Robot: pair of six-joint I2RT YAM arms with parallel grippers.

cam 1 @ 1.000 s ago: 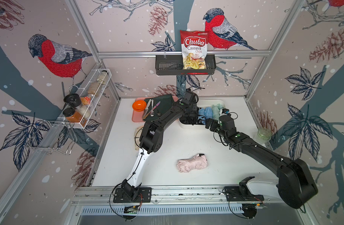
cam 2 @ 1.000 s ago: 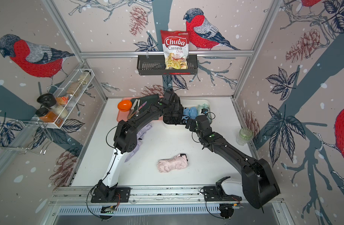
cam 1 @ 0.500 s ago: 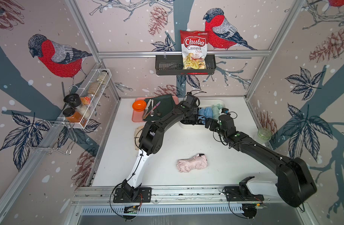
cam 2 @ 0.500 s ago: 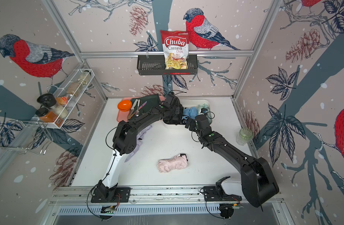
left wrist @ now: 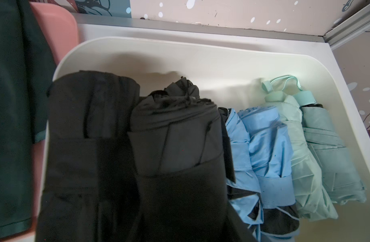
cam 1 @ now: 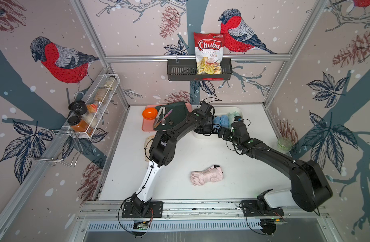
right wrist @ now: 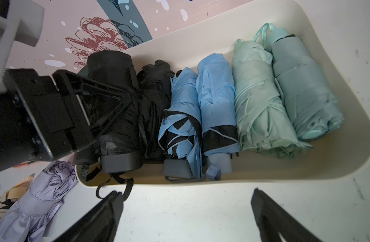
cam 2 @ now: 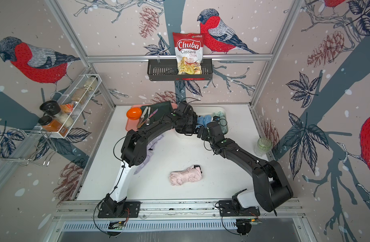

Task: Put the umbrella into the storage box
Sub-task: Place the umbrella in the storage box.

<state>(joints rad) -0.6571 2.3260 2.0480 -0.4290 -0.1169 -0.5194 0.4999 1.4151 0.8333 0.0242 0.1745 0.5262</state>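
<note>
Mostly the box (left wrist: 179,52) is full. Seven folded umbrellas lie side by side across it: three black, then two blue umbrellas (right wrist: 215,83), then two mint umbrellas (right wrist: 253,88). Each has its long axis running from the near wall to the far wall.

The black umbrella (right wrist: 115,69) at the left gripper is the second of the row, counting from the end next to the tray (left wrist: 54,31). It is parted from the box's rounded end wall by another black umbrella. Its handle points to the near wall, toward the arm bases, and its tip points to the back wall. Its strap hangs out over the near rim.

The left gripper (right wrist: 121,98) sits on top of this umbrella with one finger laid along the cloth. The other finger is hidden, so I cannot tell whether the jaws clasp the umbrella or stand clear of it.

Free floor in the box shows only past the last mint umbrella, at the end away from the tray, and as a bare strip along the far wall. The box stands close to the back wall, with the tray just beside its end.

The right gripper (right wrist: 186,213) hovers over the table (cam 1: 200,155) just outside the near wall, opposite the blue umbrellas. Its jaws are spread wide with nothing between them.

A lilac umbrella (right wrist: 37,199) lies on the table beside the left arm, near the box's corner. A pink umbrella (cam 1: 207,176) lies well apart in mid-table, with bare table around it.
</note>
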